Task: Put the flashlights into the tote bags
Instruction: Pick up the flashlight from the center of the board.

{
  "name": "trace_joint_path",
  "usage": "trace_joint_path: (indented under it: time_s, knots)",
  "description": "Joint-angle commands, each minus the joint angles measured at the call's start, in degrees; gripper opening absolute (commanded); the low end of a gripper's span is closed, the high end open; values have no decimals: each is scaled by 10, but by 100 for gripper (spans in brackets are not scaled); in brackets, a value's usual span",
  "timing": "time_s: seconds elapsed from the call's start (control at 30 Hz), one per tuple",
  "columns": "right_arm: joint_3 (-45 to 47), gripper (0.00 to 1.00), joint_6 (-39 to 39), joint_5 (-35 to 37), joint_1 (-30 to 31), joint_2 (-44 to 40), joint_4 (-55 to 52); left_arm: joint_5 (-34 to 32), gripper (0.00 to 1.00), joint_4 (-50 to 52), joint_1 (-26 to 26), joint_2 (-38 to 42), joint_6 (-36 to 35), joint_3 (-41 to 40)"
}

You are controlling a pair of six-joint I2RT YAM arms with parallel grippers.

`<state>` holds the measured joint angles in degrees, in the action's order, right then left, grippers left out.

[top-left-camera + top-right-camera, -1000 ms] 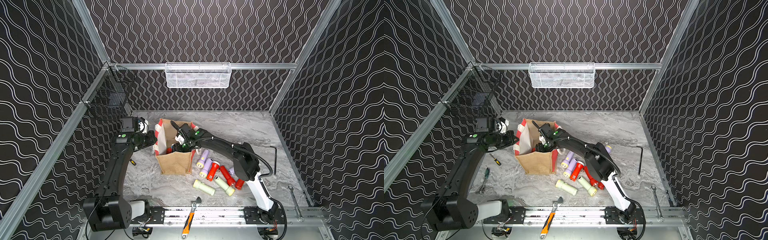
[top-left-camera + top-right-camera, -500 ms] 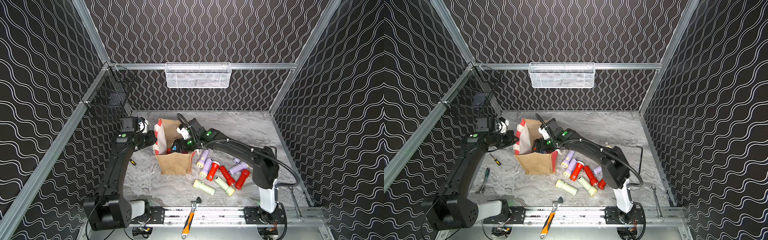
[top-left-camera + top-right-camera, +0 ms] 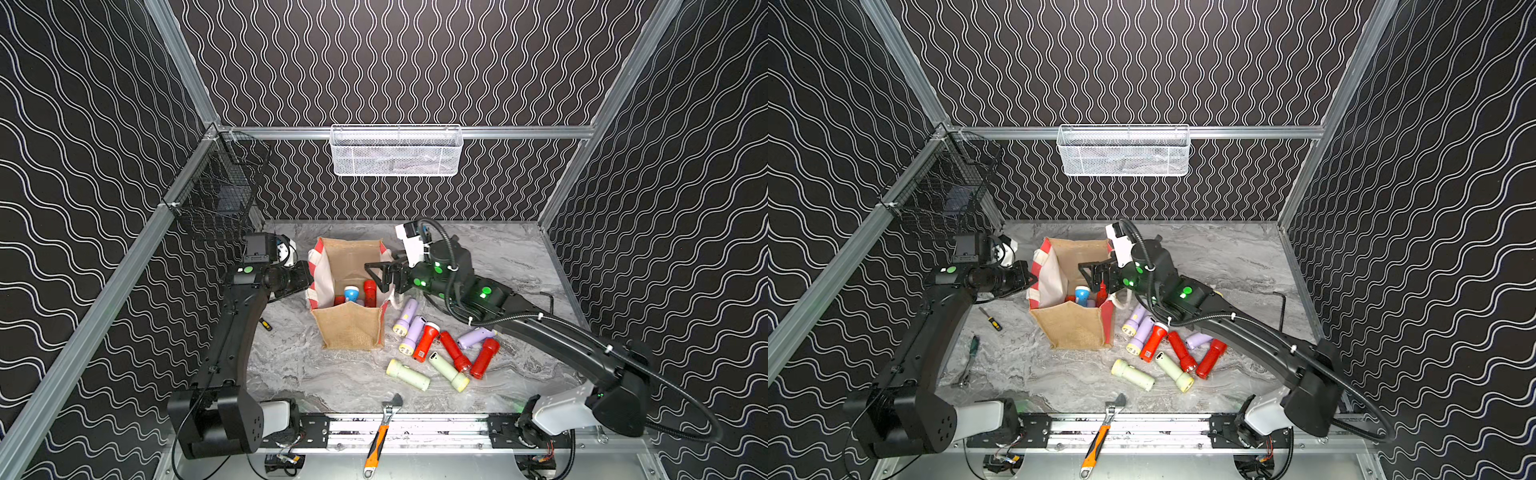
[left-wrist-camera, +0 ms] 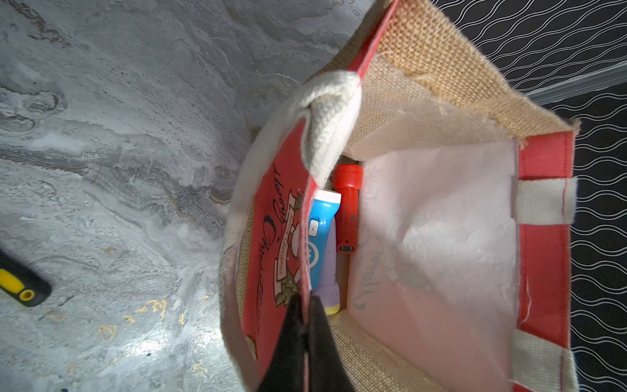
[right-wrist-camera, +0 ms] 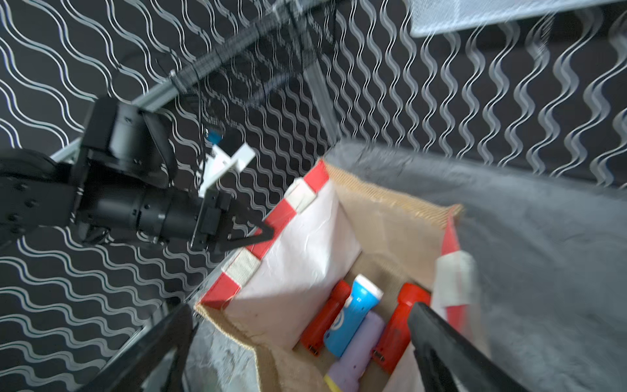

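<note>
While our left gripper (image 4: pixel 305 303) is clamped on the red side panel of the tote bag (image 3: pixel 351 328), we log: right gripper (image 3: pixel 375 275) over the bag's mouth, jaws wide apart, empty | four flashlights (image 5: pixel 354 314) inside the bag, two red, one blue, one lilac | eight others on the table (image 3: pixel 498 257) beside it, on the right arm's side.

A grey marbled tabletop (image 3: pixel 507 266) is shown in both top views, and a burlap tote bag (image 3: pixel 351 332) is stood upright on it near the middle. Just beside the bag, on the right arm's side, eight flashlights (image 3: pixel 426 341) are scattered lying flat, some touching: three lilac, three red, two pale green. A yellow-and-black screwdriver (image 3: pixel 992 322) and a green-handled tool (image 3: pixel 970 357) are laid on the left arm's side, a black hex key (image 3: pixel 1281 309) is placed near the right wall, and an orange-handled wrench (image 3: pixel 379 436) is laid across the front edge.
</note>
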<state>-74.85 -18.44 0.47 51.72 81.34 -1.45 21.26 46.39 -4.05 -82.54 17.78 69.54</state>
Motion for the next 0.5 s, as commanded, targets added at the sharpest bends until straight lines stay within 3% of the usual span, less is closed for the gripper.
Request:
trace_joint_path:
  time_s: [0.0,0.1,0.17,0.23,0.37,0.47]
  knots:
    - [13,100,-9,69,0,-32,36,-15,6,-11,0,-5,-6,8]
    - [95,100,-46,146,-4,-93,96,-27,6,-7,0,-9,-8,11]
    - [135,100,-114,267,-5,-140,68,-31,6,-7,0,-11,-8,12]
    - [157,100,-108,310,-9,-169,59,-33,6,-4,0,-16,-6,15]
    - [124,100,-81,376,-10,-165,-45,-42,6,0,2,-24,-2,23]
    - [127,100,-140,438,-14,-159,-114,-51,6,2,4,-27,-1,26]
